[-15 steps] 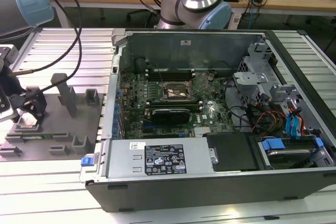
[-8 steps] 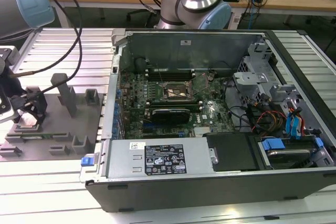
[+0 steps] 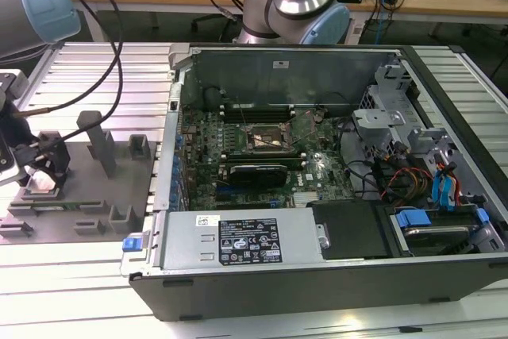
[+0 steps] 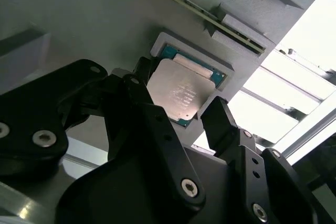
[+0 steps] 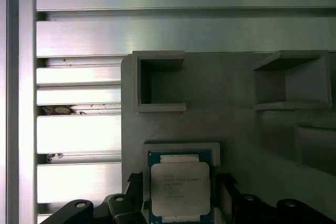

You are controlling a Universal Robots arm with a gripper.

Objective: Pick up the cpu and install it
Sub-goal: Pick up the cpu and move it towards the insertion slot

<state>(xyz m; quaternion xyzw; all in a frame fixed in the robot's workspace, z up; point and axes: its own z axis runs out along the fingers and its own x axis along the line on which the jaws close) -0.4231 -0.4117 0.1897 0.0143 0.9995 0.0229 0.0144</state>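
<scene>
The pincer (image 3: 41,171) hangs low over the grey fixture tray (image 3: 119,188), near the tray's edge at the exterior view's left and well apart from the open computer case (image 3: 262,291) and its motherboard (image 3: 208,144). In the second wrist view its black fingers (image 4: 137,90) stand wide, one on each side of the cpu (image 4: 178,94), which lies flat in a raised-rim pocket of the tray. In the first wrist view the cpu sits silver face up in that pocket, close to one tray edge. The fingertips are outside the pocket's rim and not gripping the chip.

Open computer case (image 3: 333,287), hand (image 3: 41,174) over fixture tray (image 3: 83,188)
</scene>
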